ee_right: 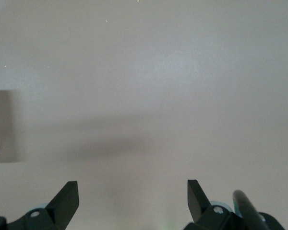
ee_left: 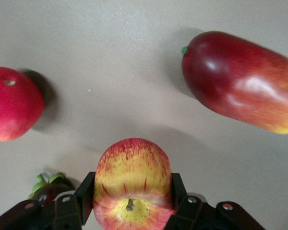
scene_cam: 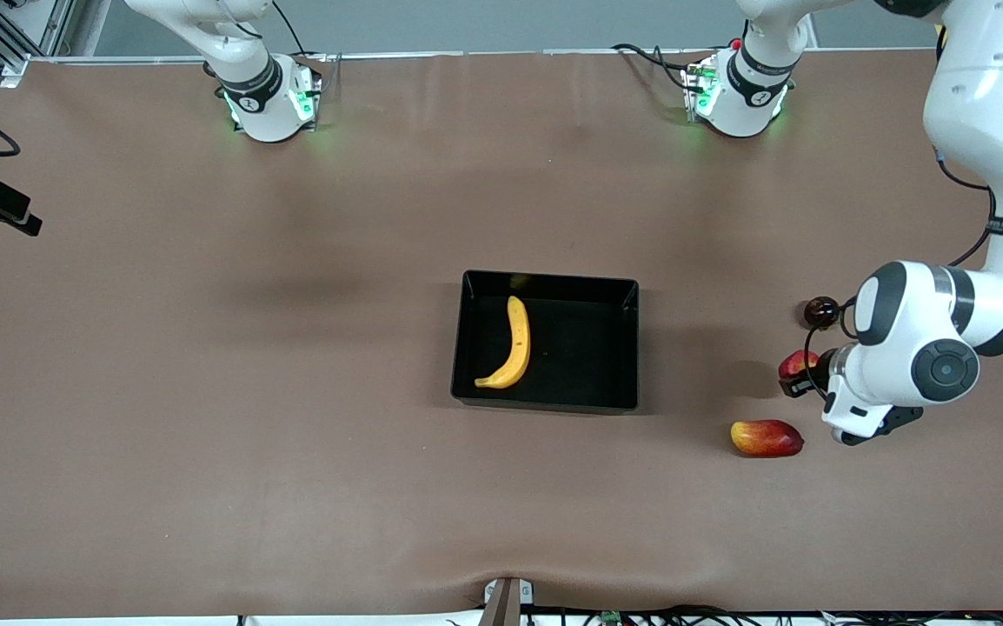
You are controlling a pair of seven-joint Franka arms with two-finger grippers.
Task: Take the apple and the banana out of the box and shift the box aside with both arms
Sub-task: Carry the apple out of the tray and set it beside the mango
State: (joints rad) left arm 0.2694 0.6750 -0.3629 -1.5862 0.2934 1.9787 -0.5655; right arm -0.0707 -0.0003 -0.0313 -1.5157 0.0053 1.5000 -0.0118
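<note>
Left hand (ee_left: 132, 203): fingers (ee_left: 84, 194) part-way closed, pressed against both sides of the apple (ee_left: 132, 184), which sits between them above the counter (scene_cam: 206, 391) at the left arm's end. In the front view this hand (scene_cam: 801, 376) is mostly covered by its own white wrist; only a sliver of the apple (scene_cam: 795, 362) shows beside it.

Right hand (ee_right: 133, 196): fingers spread wide, holding nothing, over bare counter (ee_right: 149, 86). It shows in the right wrist view and at the far left edge of the front view, which cuts off the middle of the right arm. This arm waits.

Apple: small, round, red streaked with yellow, stem end and its yellow hollow turned toward the wrist camera.

Banana (scene_cam: 512, 344): curved, yellow, lying flat inside the box (scene_cam: 588, 402), on the side toward the right arm's end.

Box: shallow, glossy black, rectangular, low walls, at mid-counter.

Mango (scene_cam: 767, 438): oblong, red shading to yellow, on the counter nearer the front camera than the left hand; partly cut off in the left wrist view.

Red round fruit (ee_left: 12, 110): seen in the left wrist view only, partly cut off.

Dark round fruit (scene_cam: 820, 310): small, glossy, green-capped, farther from the front camera than the apple.
</note>
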